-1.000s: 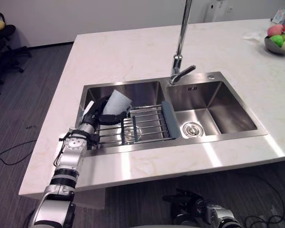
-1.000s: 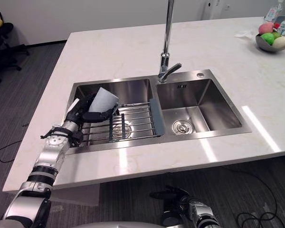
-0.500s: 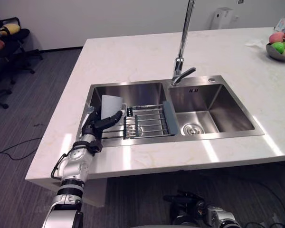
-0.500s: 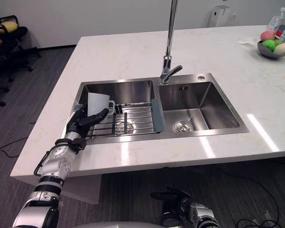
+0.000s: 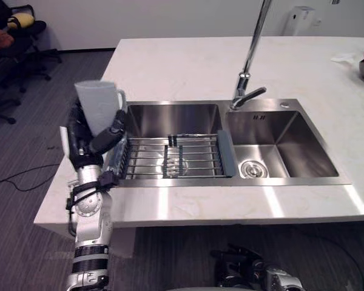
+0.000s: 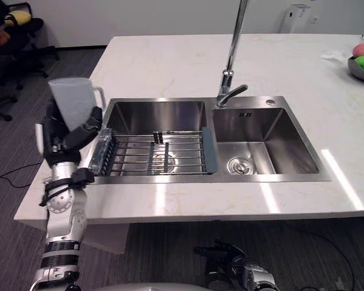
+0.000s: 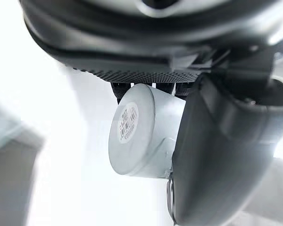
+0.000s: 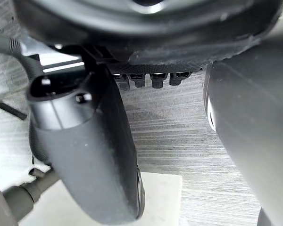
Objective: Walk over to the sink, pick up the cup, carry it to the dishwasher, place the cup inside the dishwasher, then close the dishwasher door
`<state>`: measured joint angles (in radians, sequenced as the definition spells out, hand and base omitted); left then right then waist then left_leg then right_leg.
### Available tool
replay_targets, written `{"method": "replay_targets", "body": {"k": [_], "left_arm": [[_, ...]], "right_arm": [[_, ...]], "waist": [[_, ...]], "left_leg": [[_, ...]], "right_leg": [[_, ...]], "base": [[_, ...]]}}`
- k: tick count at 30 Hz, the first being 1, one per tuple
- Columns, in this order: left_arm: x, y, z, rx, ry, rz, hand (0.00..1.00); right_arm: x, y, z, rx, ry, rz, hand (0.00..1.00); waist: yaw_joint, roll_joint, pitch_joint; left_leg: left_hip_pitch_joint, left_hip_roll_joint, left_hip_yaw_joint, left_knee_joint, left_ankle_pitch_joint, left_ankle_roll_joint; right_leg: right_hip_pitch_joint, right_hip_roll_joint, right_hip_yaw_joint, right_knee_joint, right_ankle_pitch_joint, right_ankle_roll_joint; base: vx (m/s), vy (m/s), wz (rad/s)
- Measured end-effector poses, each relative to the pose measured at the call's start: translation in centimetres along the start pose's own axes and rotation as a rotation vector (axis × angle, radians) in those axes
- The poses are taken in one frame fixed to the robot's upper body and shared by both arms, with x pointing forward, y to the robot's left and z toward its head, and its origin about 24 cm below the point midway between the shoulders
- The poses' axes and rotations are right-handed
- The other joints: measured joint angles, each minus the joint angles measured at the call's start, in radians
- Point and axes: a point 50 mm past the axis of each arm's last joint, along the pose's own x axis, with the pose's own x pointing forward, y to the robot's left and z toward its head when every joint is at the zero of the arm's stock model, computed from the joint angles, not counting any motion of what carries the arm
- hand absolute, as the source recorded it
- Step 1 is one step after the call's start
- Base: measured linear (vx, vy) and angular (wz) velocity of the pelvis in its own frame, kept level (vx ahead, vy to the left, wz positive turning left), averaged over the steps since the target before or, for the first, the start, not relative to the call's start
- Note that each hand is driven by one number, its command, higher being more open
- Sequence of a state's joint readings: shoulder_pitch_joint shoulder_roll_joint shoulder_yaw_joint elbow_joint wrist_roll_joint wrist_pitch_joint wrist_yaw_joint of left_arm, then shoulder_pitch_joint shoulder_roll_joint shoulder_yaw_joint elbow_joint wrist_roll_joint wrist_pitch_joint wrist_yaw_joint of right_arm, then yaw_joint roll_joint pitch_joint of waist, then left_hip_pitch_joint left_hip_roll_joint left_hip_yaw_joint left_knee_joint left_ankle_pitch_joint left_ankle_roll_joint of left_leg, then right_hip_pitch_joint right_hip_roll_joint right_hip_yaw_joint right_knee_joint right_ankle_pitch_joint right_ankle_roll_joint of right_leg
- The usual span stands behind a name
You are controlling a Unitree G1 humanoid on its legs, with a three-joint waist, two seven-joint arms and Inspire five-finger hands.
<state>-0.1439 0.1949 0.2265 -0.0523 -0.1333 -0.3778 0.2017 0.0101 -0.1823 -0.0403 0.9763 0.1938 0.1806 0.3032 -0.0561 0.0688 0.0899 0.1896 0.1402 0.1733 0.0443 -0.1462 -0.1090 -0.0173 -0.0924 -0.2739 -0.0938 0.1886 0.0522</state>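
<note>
White countertop (image 5: 182, 60) is laid around a steel sink (image 5: 170, 118). The grey cup (image 5: 98, 106) (upright, handle toward the basin) is gripped by the curled left hand (image 5: 85, 142) above the counter's left edge. The right hand (image 8: 85, 155) is open and empty.

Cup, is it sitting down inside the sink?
No, the left robot hand holds the cup upright in the air, off to the left of the sink.
</note>
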Motion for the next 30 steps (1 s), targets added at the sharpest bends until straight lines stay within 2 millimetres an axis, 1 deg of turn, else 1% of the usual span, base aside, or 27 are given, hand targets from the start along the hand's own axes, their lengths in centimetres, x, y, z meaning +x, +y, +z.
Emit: {"method": "replay_targets", "body": {"k": [2, 4, 5, 7, 8, 9, 10, 11, 12, 13, 14, 15, 16, 17, 18, 19, 20, 21, 22, 23, 24, 25, 26, 27, 28, 29, 30], "left_arm": [[-0.8, 0.4, 2.6, 0.104, -0.154, 0.021, 0.00], [-1.9, 0.7, 3.6, 0.170, -0.208, 0.030, 0.00], [-2.3, 0.8, 3.7, 0.188, -0.212, 0.030, 0.00], [-4.1, 1.6, 3.7, 0.243, -0.173, 0.048, 0.00], [-4.5, 1.8, 3.7, 0.247, -0.160, 0.056, 0.00], [-5.4, 2.1, 3.9, 0.252, -0.142, 0.074, 0.00], [-6.0, 2.3, 4.3, 0.248, -0.139, 0.087, 0.00], [-6.3, 2.3, 4.5, 0.242, -0.141, 0.097, 0.00], [-6.9, 2.5, 4.6, 0.235, -0.139, 0.124, 0.00], [-7.1, 2.8, 4.3, 0.239, -0.121, 0.152, 0.00], [-7.1, 2.8, 4.2, 0.237, -0.119, 0.160, 0.00], [-7.1, 2.2, 4.1, 0.203, -0.127, 0.161, 0.00], [-7.3, 1.4, 3.8, 0.173, -0.120, 0.142, 0.00], [-7.6, 0.6, 3.5, 0.146, -0.105, 0.109, 0.00], [-7.8, 0.2, 3.4, 0.137, -0.100, 0.095, 0.00], [-7.9, -0.6, 3.5, 0.129, -0.106, 0.072, 0.00], [-7.9, -1.3, 3.9, 0.111, -0.135, 0.051, 0.00], [-7.8, -1.6, 4.0, 0.102, -0.150, 0.046, 0.00], [-7.8, -1.7, 4.1, 0.097, -0.161, 0.052, 0.00], [-7.8, -1.6, 4.1, 0.102, -0.165, 0.059, 0.00], [-7.8, -1.6, 4.1, 0.101, -0.168, 0.068, 0.00], [-7.9, -1.7, 4.2, 0.089, -0.170, 0.082, 0.00], [-8.3, -2.2, 4.1, 0.061, -0.159, 0.069, 0.00], [-8.5, -2.6, 4.2, 0.046, -0.156, 0.055, 0.00], [-8.6, -3.1, 4.3, 0.024, -0.162, 0.030, 0.00], [-8.7, -3.4, 4.6, 0.009, -0.170, 0.008, 0.00], [-8.3, -3.6, 5.0, -0.018, -0.191, -0.009, 0.00]], "right_arm": [[0.0, -0.1, -0.5, -0.014, 0.019, -0.006, 1.00], [0.0, -0.1, -0.9, -0.063, 0.041, -0.002, 1.00], [0.0, 0.0, -0.9, -0.081, 0.046, 0.001, 1.00], [-0.1, -0.1, -1.1, -0.141, 0.066, 0.018, 1.00], [-0.1, 0.0, -1.2, -0.148, 0.070, 0.026, 1.00], [-0.2, -0.2, -1.5, -0.159, 0.084, 0.034, 1.00], [-0.6, -0.9, -1.9, -0.157, 0.091, 0.023, 1.00], [-0.8, -1.4, -1.9, -0.165, 0.089, 0.016, 1.00], [-1.1, -2.2, -1.6, -0.176, 0.091, -0.011, 1.00], [-1.1, -2.1, -1.9, -0.167, 0.099, -0.004, 1.00], [-1.0, -2.0, -2.0, -0.153, 0.100, -0.001, 1.00], [-1.0, -2.0, -2.1, -0.112, 0.092, -0.012, 1.00], [-1.1, -2.7, -1.8, -0.084, 0.082, -0.048, 1.00], [-1.3, -3.3, -1.7, -0.074, 0.087, -0.076, 1.00], [-1.4, -3.5, -1.4, -0.074, 0.082, -0.081, 1.00], [-1.6, -3.9, -1.0, -0.082, 0.070, -0.091, 1.00], [-1.8, -4.3, -0.3, -0.094, 0.051, -0.103, 1.00], [-1.8, -4.4, 0.2, -0.098, 0.040, -0.107, 1.00], [-1.3, -3.4, 0.4, -0.094, 0.033, -0.080, 1.00], [-0.9, -2.7, 0.3, -0.086, 0.029, -0.064, 1.00], [-0.7, -2.2, 0.2, -0.078, 0.030, -0.054, 1.00], [-0.4, -1.6, 0.2, -0.061, 0.029, -0.045, 1.00], [-0.4, -1.5, -0.1, -0.042, 0.030, -0.052, 1.00], [-0.4, -1.5, -0.5, -0.038, 0.037, -0.059, 1.00], [-0.6, -1.8, -0.8, -0.031, 0.041, -0.081, 1.00], [-0.6, -1.9, -1.1, -0.028, 0.038, -0.102, 1.00], [-0.6, -1.9, -1.3, 0.006, 0.018, -0.119, 1.00]], "waist": [[0.031, -0.015, -0.009], [0.057, -0.033, -0.015], [0.067, -0.038, -0.012], [0.086, -0.041, 0.014], [0.097, -0.052, 0.028], [0.117, -0.048, 0.039], [0.124, -0.030, 0.043], [0.127, 0.005, 0.036], [0.154, 0.050, 0.048], [0.160, 0.022, 0.042], [0.147, -0.005, 0.041], [0.119, -0.032, 0.050], [0.120, -0.020, 0.057], [0.124, -0.023, 0.060], [0.125, -0.026, 0.063], [0.116, -0.015, 0.055], [0.104, 0.014, 0.039], [0.100, 0.011, 0.044], [0.096, -0.002, 0.038], [0.095, -0.010, 0.035], [0.093, -0.019, 0.037], [0.096, -0.007, 0.033], [0.092, 0.014, 0.024], [0.091, 0.022, 0.020], [0.090, 0.025, 0.019], [0.093, 0.025, 0.019], [0.089, 0.039, 0.012]], "left_leg": [[-0.018, -0.024, -0.017, 0.019, 0.019, 0.004], [-0.075, -0.039, -0.053, 0.106, 0.018, 0.004], [-0.098, -0.043, -0.066, 0.147, 0.018, 0.004], [-0.177, -0.040, -0.150, 0.329, 0.013, 0.011], [-0.196, -0.036, -0.169, 0.370, -0.007, 0.017], [-0.244, -0.032, -0.189, 0.385, -0.030, 0.025], [-0.295, -0.017, -0.162, 0.307, -0.010, 0.038], [-0.314, 0.004, -0.135, 0.236, -0.005, 0.055], [-0.337, 0.055, -0.107, 0.229, 0.057, 0.065], [-0.327, 0.054, -0.030, 0.155, 0.055, 0.093], [-0.329, 0.051, 0.030, 0.120, 0.053, 0.127], [-0.361, 0.074, 0.165, 0.193, 0.051, 0.199], [-0.370, 0.123, 0.264, 0.308, 0.060, 0.243], [-0.344, 0.165, 0.373, 0.442, 0.068, 0.259], [-0.318, 0.185, 0.414, 0.488, 0.070, 0.261], [-0.262, 0.232, 0.466, 0.532, 0.092, 0.272], [-0.223, 0.253, 0.484, 0.501, 0.145, 0.262], [-0.237, 0.229, 0.501, 0.493, 0.145, 0.263], [-0.250, 0.189, 0.527, 0.438, 0.148, 0.268], [-0.244, 0.150, 0.527, 0.369, 0.145, 0.269], [-0.235, 0.127, 0.537, 0.323, 0.131, 0.265], [-0.229, 0.153, 0.614, 0.324, 0.077, 0.210], [-0.204, 0.177, 0.658, 0.319, 0.046, 0.133], [-0.187, 0.175, 0.664, 0.296, 0.042, 0.093], [-0.174, 0.142, 0.655, 0.250, 0.037, 0.054], [-0.194, 0.085, 0.607, 0.230, 0.033, 0.078], [-0.234, 0.039, 0.537, 0.222, 0.022, 0.120]], "right_leg": [[0.002, -0.028, -0.010, 0.001, 0.000, 0.003], [0.006, -0.054, -0.033, 0.001, -0.006, 0.016], [0.014, -0.062, -0.045, 0.001, -0.012, 0.019], [0.082, -0.069, -0.087, 0.004, -0.045, 0.013], [0.099, -0.072, -0.104, 0.000, -0.052, 0.010], [0.123, -0.073, -0.153, 0.000, -0.058, 0.010], [0.130, -0.063, -0.220, 0.000, -0.065, 0.017], [0.133, -0.043, -0.246, -0.001, -0.073, 0.027], [0.132, -0.004, -0.242, 0.061, -0.090, 0.016], [0.138, 0.004, -0.259, 0.082, -0.128, -0.002], [0.145, 0.015, -0.278, 0.050, -0.138, -0.016], [0.156, -0.003, -0.352, 0.016, -0.138, -0.049], [0.150, -0.030, -0.409, 0.055, -0.143, -0.053], [0.139, -0.078, -0.452, 0.111, -0.153, -0.048], [0.137, -0.103, -0.471, 0.131, -0.154, -0.047], [0.139, -0.140, -0.512, 0.158, -0.157, -0.041], [0.139, -0.160, -0.557, 0.181, -0.164, -0.011], [0.139, -0.178, -0.576, 0.185, -0.160, -0.001], [0.146, -0.185, -0.589, 0.144, -0.154, -0.005], [0.163, -0.194, -0.620, 0.110, -0.119, -0.002], [0.170, -0.199, -0.653, 0.099, -0.098, 0.014], [0.180, -0.196, -0.717, 0.108, -0.091, 0.025], [0.209, -0.203, -0.787, 0.129, -0.090, 0.028], [0.224, -0.213, -0.817, 0.140, -0.086, 0.034], [0.250, -0.246, -0.861, 0.159, -0.075, 0.047], [0.261, -0.291, -0.890, 0.187, -0.031, 0.029], [0.260, -0.340, -0.872, 0.252, 0.008, -0.011]], "base": [[-0.06, 0.027, 0.22], [-0.07, -0.008, 0.38], [-0.10, -0.050, 0.74], [-0.09, -0.081, 1.03], [-0.13, -0.061, 1.09], [-0.17, -0.045, 1.23], [-0.21, -0.054, 1.33], [-0.10, -0.054, 1.22], [0.06, -0.040, 1.25], [0.14, -0.070, 1.37], [0.15, -0.117, 2.09], [0.01, -0.047, 2.00], [0.01, 0.080, 2.06], [-0.01, 0.187, 1.23], [0.04, 0.226, 1.22], [0.03, 0.251, 1.23], [0.01, 0.260, 1.27], [-0.02, 0.242, 1.39], [-0.05, 0.211, 1.31], [-0.05, 0.207, 1.30], [-0.05, 0.208, 1.17], [-0.04, 0.201, 1.39], [-0.03, 0.206, 1.44], [0.00, 0.259, 1.46], [-0.01, 0.335, 1.28], [-0.01, 0.459, 1.66], [-0.01, 0.430, 1.66]]}}
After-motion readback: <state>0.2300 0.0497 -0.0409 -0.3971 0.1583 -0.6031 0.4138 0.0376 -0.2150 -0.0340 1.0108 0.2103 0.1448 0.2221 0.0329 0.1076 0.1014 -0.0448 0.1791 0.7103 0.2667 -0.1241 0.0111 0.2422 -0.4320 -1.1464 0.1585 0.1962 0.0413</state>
